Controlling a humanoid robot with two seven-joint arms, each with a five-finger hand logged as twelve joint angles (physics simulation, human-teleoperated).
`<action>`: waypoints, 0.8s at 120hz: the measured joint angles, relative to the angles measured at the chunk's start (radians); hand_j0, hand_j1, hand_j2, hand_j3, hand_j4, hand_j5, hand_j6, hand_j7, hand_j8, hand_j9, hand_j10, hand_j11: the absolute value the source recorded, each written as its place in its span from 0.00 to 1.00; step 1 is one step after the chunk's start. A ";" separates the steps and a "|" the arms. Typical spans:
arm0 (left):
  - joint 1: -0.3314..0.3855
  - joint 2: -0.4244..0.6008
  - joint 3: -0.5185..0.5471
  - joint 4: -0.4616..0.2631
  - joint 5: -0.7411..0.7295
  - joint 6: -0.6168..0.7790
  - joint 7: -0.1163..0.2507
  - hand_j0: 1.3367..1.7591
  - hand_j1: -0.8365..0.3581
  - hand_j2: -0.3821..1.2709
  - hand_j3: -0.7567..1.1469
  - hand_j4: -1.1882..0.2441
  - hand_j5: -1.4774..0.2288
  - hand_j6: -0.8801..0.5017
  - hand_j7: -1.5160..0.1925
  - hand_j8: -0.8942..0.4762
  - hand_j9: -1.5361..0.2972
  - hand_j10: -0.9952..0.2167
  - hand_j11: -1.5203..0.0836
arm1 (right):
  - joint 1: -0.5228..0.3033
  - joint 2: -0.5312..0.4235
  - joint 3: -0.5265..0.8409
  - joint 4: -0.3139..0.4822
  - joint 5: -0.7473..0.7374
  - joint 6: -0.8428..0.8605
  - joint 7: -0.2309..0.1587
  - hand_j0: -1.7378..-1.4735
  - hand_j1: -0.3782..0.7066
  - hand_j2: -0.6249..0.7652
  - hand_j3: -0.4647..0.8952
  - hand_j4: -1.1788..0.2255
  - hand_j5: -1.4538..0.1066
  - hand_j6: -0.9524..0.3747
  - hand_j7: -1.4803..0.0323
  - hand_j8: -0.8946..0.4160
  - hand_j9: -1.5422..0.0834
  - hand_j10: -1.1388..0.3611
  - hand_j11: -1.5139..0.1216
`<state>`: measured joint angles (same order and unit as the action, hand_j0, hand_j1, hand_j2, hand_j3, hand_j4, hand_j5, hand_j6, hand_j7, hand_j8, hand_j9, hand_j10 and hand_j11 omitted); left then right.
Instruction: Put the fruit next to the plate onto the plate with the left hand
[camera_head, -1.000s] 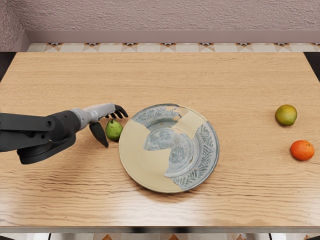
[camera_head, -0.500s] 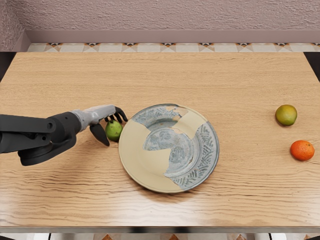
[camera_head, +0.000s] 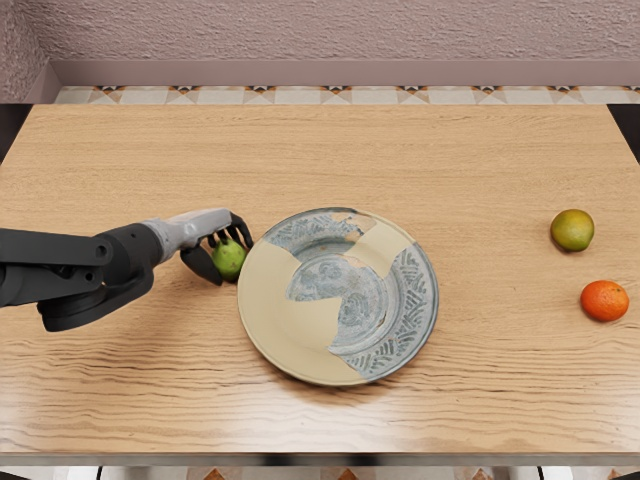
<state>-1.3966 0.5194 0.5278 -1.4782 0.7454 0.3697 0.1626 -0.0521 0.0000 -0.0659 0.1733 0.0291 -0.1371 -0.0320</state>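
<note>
Your fingers (camera_head: 238, 232) are curled over the top of the green fruit (camera_head: 230, 259), with the thumb pressed to its side away from the plate (camera_head: 262, 300). The left hand (camera_head: 213, 240) encloses the fruit, which sits on the tabletop (camera_head: 300, 150) just beside the plate's left rim, not on the plate. The arm (camera_head: 70, 272) runs off to the left of the plate, and well to the plate's right lie a yellow-green fruit (camera_head: 572, 229) and an orange (camera_head: 604, 300), apart from each other.
</note>
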 joint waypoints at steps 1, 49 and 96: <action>0.000 -0.001 0.000 0.000 0.000 0.000 0.000 0.76 0.50 0.31 0.40 0.48 0.48 0.27 0.50 0.29 0.48 0.41 0.54 | 0.000 0.000 0.000 0.000 0.000 0.000 0.000 0.30 0.06 0.45 0.34 0.82 0.91 0.70 0.95 0.66 0.93 0.74 0.90; -0.001 -0.002 -0.004 0.003 -0.003 0.000 -0.003 0.76 0.44 0.44 0.40 0.40 0.38 0.29 0.41 0.26 0.39 0.31 0.44 | 0.000 0.000 0.000 0.000 0.000 0.000 0.000 0.30 0.06 0.45 0.34 0.82 0.91 0.70 0.95 0.66 0.93 0.74 0.90; -0.016 0.009 -0.005 0.017 -0.001 -0.005 -0.006 0.75 0.46 0.46 0.40 0.40 0.27 0.33 0.31 0.26 0.30 0.21 0.33 | 0.000 0.000 0.000 0.000 0.000 -0.001 0.000 0.30 0.06 0.45 0.34 0.82 0.91 0.70 0.95 0.66 0.93 0.74 0.90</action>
<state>-1.4127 0.5287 0.5232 -1.4615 0.7447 0.3648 0.1567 -0.0522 0.0000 -0.0660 0.1733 0.0291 -0.1378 -0.0320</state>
